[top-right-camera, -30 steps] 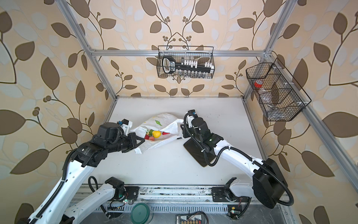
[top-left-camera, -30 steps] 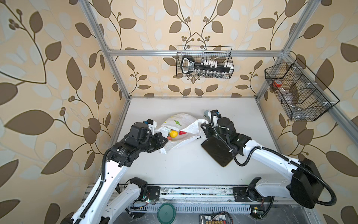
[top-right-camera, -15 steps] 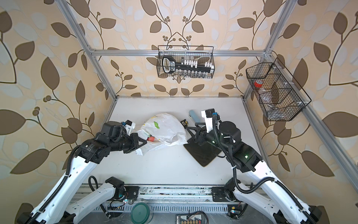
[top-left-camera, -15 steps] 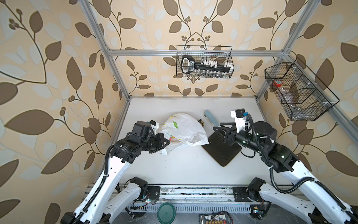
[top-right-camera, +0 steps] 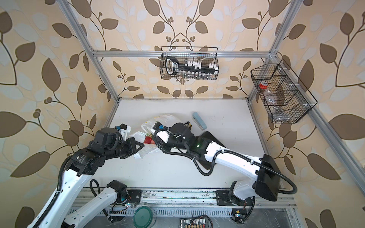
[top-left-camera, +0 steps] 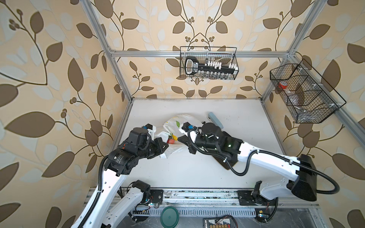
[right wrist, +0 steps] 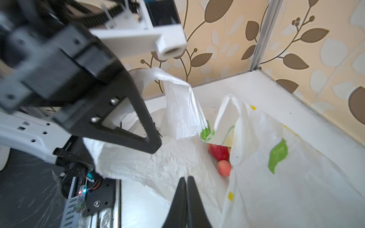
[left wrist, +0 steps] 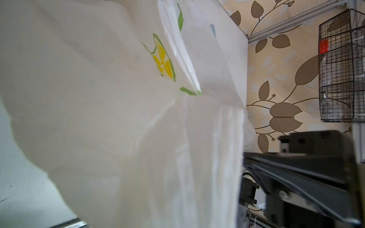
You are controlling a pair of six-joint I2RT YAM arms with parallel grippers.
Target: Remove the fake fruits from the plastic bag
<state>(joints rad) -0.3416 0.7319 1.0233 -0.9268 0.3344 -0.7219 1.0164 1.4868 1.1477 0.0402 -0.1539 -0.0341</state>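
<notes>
White arms (top-left-camera: 272, 163), black joints (top-left-camera: 122, 158), ribbed cables (top-left-camera: 240, 174)

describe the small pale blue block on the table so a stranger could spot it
On the white tabletop, find the crinkly translucent white plastic bag printed with lemon slices near the middle. Just right of it in both top views, nearer the back wall, lies the small pale blue-grey oblong block. It alone is blue and smooth; the flat dark board near it is black.
</notes>
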